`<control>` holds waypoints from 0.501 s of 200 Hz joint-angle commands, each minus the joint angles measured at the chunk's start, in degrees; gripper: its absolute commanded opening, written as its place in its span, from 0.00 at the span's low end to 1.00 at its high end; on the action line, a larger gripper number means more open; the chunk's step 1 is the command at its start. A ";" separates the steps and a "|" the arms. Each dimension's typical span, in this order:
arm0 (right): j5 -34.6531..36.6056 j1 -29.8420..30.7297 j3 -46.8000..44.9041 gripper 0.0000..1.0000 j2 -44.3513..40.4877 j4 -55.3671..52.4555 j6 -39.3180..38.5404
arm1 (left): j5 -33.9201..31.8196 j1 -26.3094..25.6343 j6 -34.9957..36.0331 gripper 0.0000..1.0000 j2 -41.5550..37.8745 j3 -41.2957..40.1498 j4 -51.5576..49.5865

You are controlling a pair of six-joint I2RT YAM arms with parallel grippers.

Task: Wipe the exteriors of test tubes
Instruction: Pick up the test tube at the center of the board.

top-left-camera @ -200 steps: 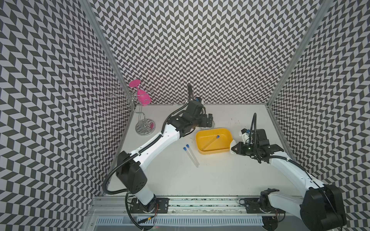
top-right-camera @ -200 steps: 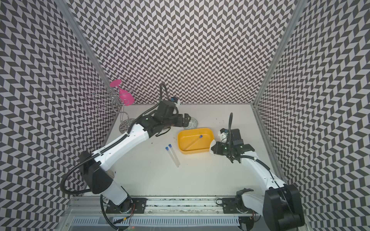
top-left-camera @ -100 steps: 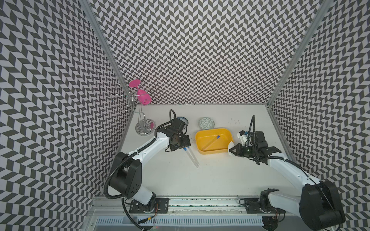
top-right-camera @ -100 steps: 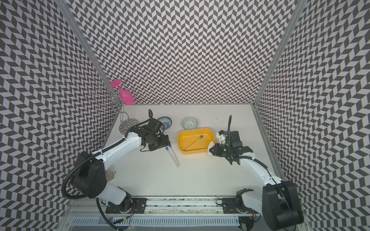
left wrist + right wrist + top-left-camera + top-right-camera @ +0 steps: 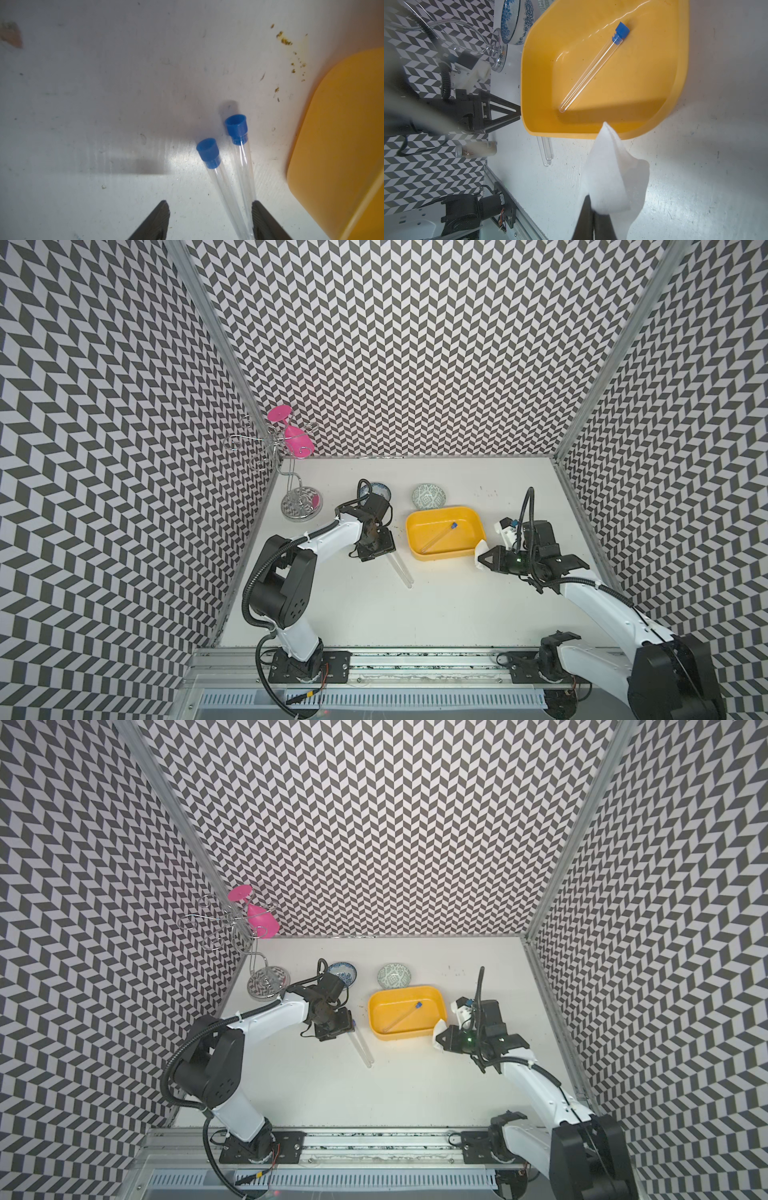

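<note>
Table (image 5: 457, 614) from above. The left arm (image 5: 328, 537) has swung from behind the yellow tray (image 5: 442, 512) down to the table just left of it. The left gripper (image 5: 209, 204) is narrowing, its jaws apart and straddling two test tubes (image 5: 226, 187), neither yet gripped. Judged: a fresh pick-up is starting. The right gripper (image 5: 589, 199), near the tray's front right corner, is clenched on a white tissue (image 5: 612, 176). The two tubes lie flat, side by side, long axes back-to-front, blue caps (image 5: 208, 152) toward the back wall. A third tube (image 5: 589, 68) lies diagonally in the tray, cap toward its back right corner.
</note>
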 commanded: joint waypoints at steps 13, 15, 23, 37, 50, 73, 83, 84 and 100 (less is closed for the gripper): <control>-0.52 0.06 -0.94 0.00 -1.63 1.96 0.28 | -0.88 -0.07 -1.24 0.61 2.01 0.14 1.58; -0.42 0.05 -0.94 0.00 -1.62 1.99 0.25 | -0.92 -0.10 -1.24 0.61 2.10 0.18 1.56; -0.39 0.13 -1.02 0.00 -1.70 1.92 0.25 | -1.02 -0.07 -1.18 0.61 2.76 0.64 1.42; -0.38 0.12 -0.94 0.00 -1.70 1.84 0.19 | -1.50 -0.14 -0.98 0.59 3.84 1.52 1.13; -0.37 0.11 -1.04 0.00 -1.70 1.92 0.24 | -1.84 -0.12 -0.98 0.57 4.94 2.31 0.94; -0.34 0.09 -1.17 0.00 -1.72 1.96 0.18 | -2.38 -0.20 -1.66 0.50 6.55 2.92 1.26; -0.25 0.06 -1.20 0.00 -1.83 1.84 0.13 | -2.63 -0.23 -1.86 0.49 6.88 3.14 1.38; -0.23 0.10 -1.20 0.00 -1.85 1.83 0.16 | -2.66 -0.22 -1.86 0.49 6.93 3.16 1.42; -0.08 0.14 -1.38 0.00 -2.31 1.70 0.19 | -3.16 -0.33 -1.65 0.47 7.34 3.30 1.40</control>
